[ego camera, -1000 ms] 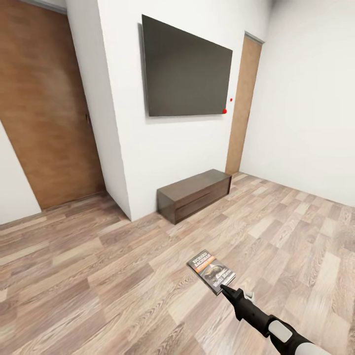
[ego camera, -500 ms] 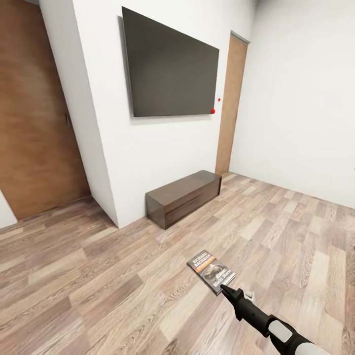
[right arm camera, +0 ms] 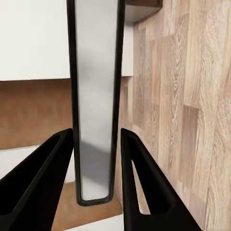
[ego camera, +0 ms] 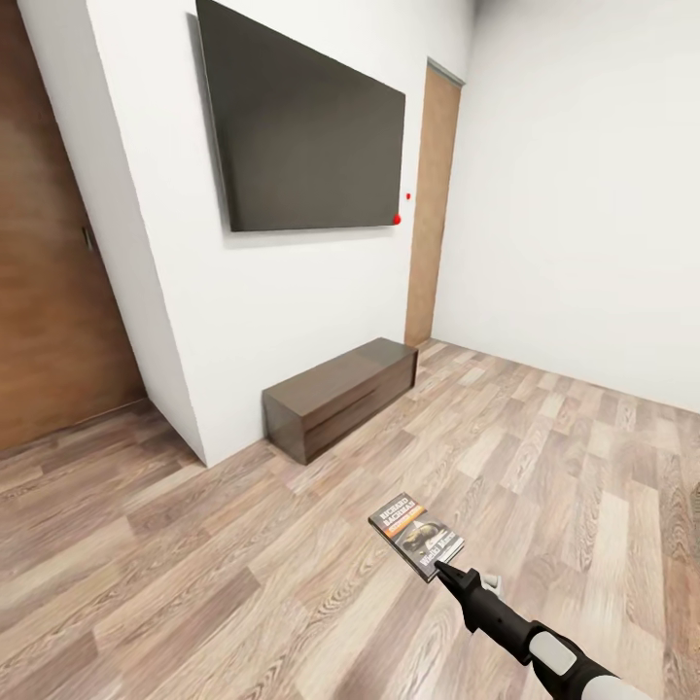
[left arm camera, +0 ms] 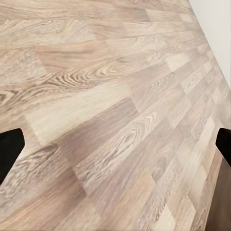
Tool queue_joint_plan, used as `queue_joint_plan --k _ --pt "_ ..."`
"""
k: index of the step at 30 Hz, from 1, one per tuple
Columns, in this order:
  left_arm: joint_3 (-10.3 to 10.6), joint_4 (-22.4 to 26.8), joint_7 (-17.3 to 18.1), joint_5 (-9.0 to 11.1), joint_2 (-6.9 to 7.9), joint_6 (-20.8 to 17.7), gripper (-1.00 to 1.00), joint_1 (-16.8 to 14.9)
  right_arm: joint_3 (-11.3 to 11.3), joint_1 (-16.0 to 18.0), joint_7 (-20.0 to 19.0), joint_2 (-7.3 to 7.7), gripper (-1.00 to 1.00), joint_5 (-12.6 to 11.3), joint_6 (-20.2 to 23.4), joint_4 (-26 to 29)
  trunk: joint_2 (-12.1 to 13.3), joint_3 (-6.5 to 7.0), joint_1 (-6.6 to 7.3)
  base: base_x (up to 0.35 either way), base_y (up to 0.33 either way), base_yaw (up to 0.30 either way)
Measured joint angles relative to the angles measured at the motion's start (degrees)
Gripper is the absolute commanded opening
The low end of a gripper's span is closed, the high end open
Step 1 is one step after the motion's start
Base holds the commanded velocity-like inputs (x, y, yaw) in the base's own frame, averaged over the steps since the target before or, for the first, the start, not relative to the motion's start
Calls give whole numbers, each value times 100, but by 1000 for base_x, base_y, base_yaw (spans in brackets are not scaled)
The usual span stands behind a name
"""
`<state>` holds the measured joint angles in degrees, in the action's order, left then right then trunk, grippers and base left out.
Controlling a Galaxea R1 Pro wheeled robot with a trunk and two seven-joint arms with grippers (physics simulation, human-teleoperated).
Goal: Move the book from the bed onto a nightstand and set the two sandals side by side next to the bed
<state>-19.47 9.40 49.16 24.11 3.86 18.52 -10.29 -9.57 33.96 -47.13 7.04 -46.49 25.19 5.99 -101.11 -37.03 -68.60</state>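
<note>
The book, a small paperback with a dark cover and orange title band, hangs flat above the wood-plank floor, held at its near edge by my right gripper. In the right wrist view the book appears edge-on as a grey slab pinched between the two black fingers. My left gripper is open, its black fingertips far apart over bare floor planks. The bed, nightstands and sandals are out of view.
A low dark-brown cabinet stands against the white wall under a wall-mounted black TV. A light-brown door is at the far right corner and another brown door at the left. Plank floor stretches ahead.
The whole view has swung to the right, so wall, TV and cabinet slid leftward in the picture. The right gripper and book keep the same place in the frame.
</note>
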Motion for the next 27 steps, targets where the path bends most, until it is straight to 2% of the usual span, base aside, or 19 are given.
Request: queue_joint_plan --k 27 --pt "1 0 -2 0 -2 0 100 0 4 0 0 0 -100 -3 0 -1 0 0 0 223 0 -140"
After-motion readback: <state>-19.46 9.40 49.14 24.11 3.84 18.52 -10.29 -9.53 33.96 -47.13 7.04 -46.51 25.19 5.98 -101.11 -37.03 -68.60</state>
